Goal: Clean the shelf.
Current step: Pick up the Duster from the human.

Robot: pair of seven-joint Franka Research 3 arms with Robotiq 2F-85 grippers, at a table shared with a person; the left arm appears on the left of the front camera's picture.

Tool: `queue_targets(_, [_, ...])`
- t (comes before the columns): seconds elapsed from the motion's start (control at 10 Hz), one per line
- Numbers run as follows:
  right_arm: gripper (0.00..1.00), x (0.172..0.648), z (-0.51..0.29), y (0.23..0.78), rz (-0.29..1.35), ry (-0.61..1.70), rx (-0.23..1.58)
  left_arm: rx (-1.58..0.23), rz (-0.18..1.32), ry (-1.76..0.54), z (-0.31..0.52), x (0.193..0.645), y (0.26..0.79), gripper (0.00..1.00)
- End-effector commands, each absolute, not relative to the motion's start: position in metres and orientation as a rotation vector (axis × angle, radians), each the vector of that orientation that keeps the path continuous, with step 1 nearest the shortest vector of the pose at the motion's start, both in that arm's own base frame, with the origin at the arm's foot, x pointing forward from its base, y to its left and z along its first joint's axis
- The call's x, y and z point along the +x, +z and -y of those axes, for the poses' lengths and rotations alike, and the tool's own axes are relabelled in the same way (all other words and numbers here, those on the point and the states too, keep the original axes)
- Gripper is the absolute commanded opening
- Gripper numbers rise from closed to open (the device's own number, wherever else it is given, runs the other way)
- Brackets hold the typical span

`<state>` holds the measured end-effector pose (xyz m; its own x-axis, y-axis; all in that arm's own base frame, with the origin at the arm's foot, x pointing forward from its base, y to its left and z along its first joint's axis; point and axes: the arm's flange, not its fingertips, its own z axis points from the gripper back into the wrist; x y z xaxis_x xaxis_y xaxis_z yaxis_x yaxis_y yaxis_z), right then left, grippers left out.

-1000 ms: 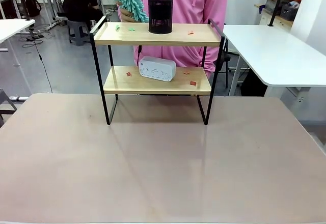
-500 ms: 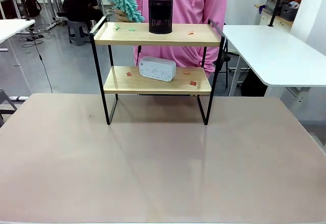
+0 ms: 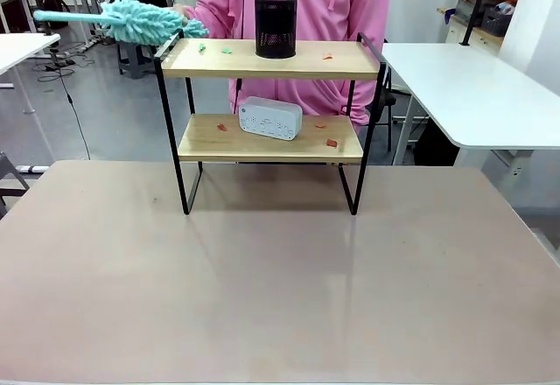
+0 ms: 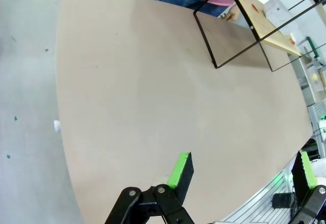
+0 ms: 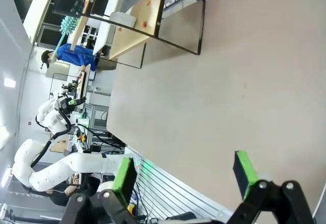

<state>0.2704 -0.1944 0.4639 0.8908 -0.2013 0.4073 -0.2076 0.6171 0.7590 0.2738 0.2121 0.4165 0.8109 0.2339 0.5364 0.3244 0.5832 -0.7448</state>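
The shelf (image 3: 262,68) stands at the table's far side, with two wooden boards on a black frame. Its top board carries a black mesh cup (image 3: 276,24) and small green scraps (image 3: 226,50) and red scraps (image 3: 327,55). On the lower board lie a white box (image 3: 270,117) and more red scraps (image 3: 331,143). A person in pink behind it holds a teal duster (image 3: 140,19) level, its tip at the top board's left end. My left gripper (image 4: 240,170) is open over the near table, far from the shelf (image 4: 265,28). My right gripper (image 5: 184,175) is open too, with the shelf (image 5: 137,35) far ahead.
The brown tabletop (image 3: 280,280) stretches bare between me and the shelf. A white table (image 3: 472,87) stands off to the right. My left arm (image 5: 46,168) appears at the table's near edge in the right wrist view.
The person has swung the duster from upright beside the mesh cup's left side down and left, so it lies level at the shelf's top left corner.
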Motion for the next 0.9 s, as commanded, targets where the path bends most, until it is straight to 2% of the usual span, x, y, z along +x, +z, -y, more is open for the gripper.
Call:
queue_targets(0.0, [1.00,0.272,0.193,0.464,0.515,0.028,0.926,-0.975,0.675,-0.080,-0.209,0.273,0.415,1.00])
queue_targets(0.3, [1.00,0.272,0.193,0.464,0.515,0.028,0.926,-0.964,0.646,-0.059,-0.211,0.275,0.416,1.00])
queue_targets(0.5, [1.00,0.272,0.193,0.464,0.515,0.028,0.926,-0.977,0.667,-0.031,-0.219,0.295,0.450,1.00])
queue_targets(0.8, [1.00,0.272,0.193,0.464,0.515,0.028,0.926,-1.136,0.635,-0.004,-0.239,0.365,0.506,1.00])
